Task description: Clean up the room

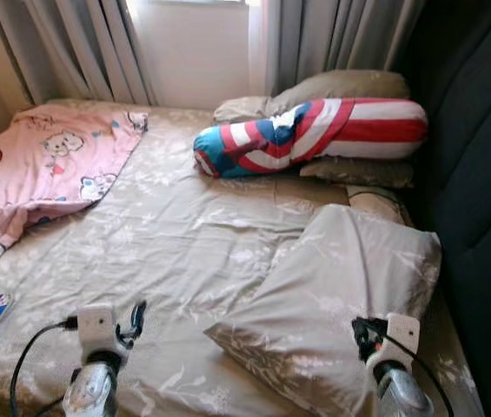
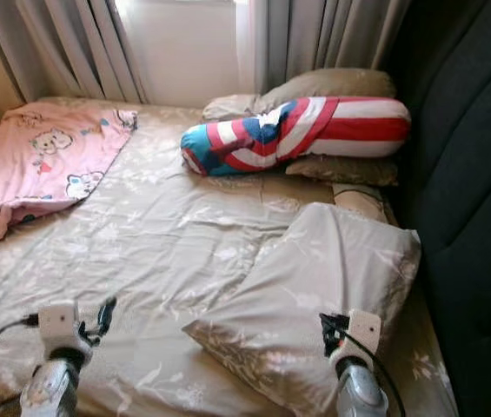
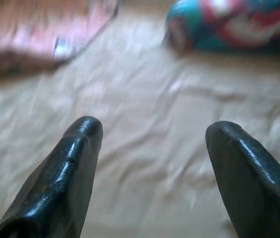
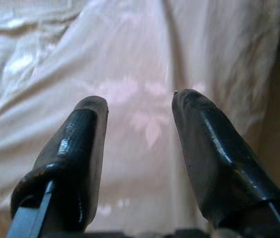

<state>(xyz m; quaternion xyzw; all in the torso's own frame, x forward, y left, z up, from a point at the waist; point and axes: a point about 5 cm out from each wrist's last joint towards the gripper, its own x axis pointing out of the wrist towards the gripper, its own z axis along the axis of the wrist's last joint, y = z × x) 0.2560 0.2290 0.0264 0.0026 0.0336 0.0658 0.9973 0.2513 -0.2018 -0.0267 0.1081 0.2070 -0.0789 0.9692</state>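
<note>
the bed sheet (image 1: 175, 234) is beige with a pale white leaf and flower print, and the pillow (image 1: 341, 295) lying on it wears the same beige floral cloth. the bolster (image 1: 315, 135) is striped red and white with a blue patch at 1 end, resting against 2 plain olive-tan pillows (image 1: 349, 87), while the blanket (image 1: 45, 165) is pink with small white cartoon animals. the curtains (image 1: 80, 48) are grey, the headboard (image 1: 480, 174) is dark navy, and the left gripper (image 3: 149, 148) and right gripper (image 4: 140, 124) have glossy black fingers.
</note>
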